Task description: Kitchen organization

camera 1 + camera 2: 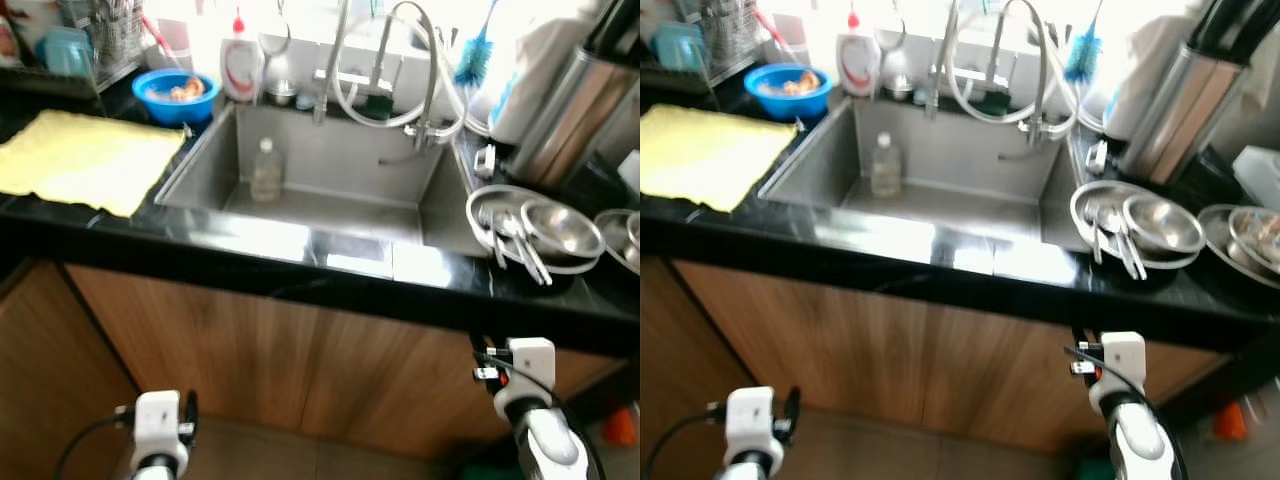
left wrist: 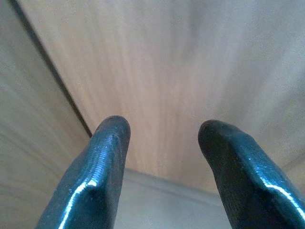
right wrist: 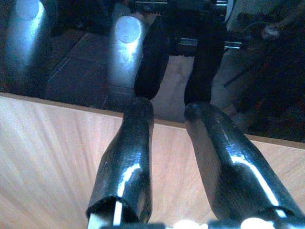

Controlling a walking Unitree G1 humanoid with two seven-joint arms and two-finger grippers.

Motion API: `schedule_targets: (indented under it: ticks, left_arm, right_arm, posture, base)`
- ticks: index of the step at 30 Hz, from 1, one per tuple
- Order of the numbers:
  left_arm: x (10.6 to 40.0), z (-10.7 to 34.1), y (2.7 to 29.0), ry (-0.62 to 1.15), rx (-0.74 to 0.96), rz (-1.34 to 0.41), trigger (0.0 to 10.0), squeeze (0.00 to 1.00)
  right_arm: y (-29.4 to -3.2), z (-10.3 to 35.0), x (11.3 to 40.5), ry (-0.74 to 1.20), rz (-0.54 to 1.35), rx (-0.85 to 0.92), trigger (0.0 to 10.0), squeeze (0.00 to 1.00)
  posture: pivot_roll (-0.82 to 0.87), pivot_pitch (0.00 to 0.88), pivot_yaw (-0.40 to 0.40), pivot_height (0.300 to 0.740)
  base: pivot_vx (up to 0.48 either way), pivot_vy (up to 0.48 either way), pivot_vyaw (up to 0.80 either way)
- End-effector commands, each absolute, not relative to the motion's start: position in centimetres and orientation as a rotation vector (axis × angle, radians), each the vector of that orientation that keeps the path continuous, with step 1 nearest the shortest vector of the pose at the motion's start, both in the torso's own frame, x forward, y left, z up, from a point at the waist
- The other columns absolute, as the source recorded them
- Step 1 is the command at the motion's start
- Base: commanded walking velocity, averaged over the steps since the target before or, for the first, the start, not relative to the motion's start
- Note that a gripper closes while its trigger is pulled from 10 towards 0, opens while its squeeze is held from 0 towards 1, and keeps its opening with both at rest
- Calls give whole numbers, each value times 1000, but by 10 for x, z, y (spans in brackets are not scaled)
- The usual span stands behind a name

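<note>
A steel sink (image 1: 340, 150) is set into the black counter (image 1: 300, 270), and a clear plastic bottle (image 1: 266, 172) stands upright in its basin. To the right, a steel plate (image 1: 485, 205) holds a steel bowl (image 1: 563, 229) and some cutlery. My left arm (image 1: 160, 425) and right arm (image 1: 530, 395) hang low in front of the wooden cabinet doors (image 1: 300, 370). My left gripper (image 2: 162, 129) is open and faces a door panel. My right gripper (image 3: 169, 107) is open just under the counter's glossy edge, with nothing between its fingers.
A yellow cloth (image 1: 85, 160) lies on the counter at the left. Behind it are a blue bowl (image 1: 175, 95), a dish rack (image 1: 100, 40) and a soap bottle (image 1: 240, 60). The faucet (image 1: 410, 70) arches over the sink. A tall steel container (image 1: 570, 110) stands at the back right.
</note>
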State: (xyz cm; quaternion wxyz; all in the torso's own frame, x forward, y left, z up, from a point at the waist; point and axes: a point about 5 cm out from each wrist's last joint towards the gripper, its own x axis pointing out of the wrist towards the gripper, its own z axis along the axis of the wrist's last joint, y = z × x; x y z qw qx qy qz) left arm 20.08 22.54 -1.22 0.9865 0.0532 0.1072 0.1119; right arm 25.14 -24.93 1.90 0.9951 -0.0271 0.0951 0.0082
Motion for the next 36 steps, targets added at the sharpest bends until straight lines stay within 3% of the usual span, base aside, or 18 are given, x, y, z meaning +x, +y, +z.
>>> schedule_targets:
  ticks: [1,7,17,31,33,34,35,36]
  left_arm:
    - [206,5,231,147,120,245,10000,0]
    - [196,38,248,41,142,301,10000,0]
    - [184,89,255,-56,173,315,10000,0]
    - [218,134,236,-171,157,251,10000,0]
    - [223,134,232,-171,155,233,10000,0]
    - [226,136,231,-178,148,233,10000,0]
    - [227,137,230,-183,142,234,10000,0]
    - [231,141,227,-194,135,225,10000,0]
  right_arm:
    - [-250,37,265,121,27,-57,10000,0]
    - [-239,48,256,84,15,-29,10000,0]
    - [-219,68,225,45,35,-87,10000,0]
    - [-203,121,260,-109,13,-154,10000,0]
    - [-202,121,264,-111,-3,-143,10000,55]
    - [-201,122,266,-116,-3,-136,10000,773]
    - [-201,123,266,-119,-3,-130,10000,773]
    - [-199,124,268,-121,-1,-133,10000,961]
  posture:
    - [-55,0,-126,740]
    - [-47,0,-65,740]
    - [-34,0,-17,740]
    - [-36,0,-9,740]
    - [-34,0,-10,740]
    - [-34,0,-10,740]
    - [-36,0,-9,740]
    - [-36,0,-10,740]
  base:
    - [0,0,0]
    - [0,0,0]
    - [0,0,0]
    - [0,0,0]
    - [0,0,0]
    - [0,0,0]
    - [0,0,0]
    - [0,0,0]
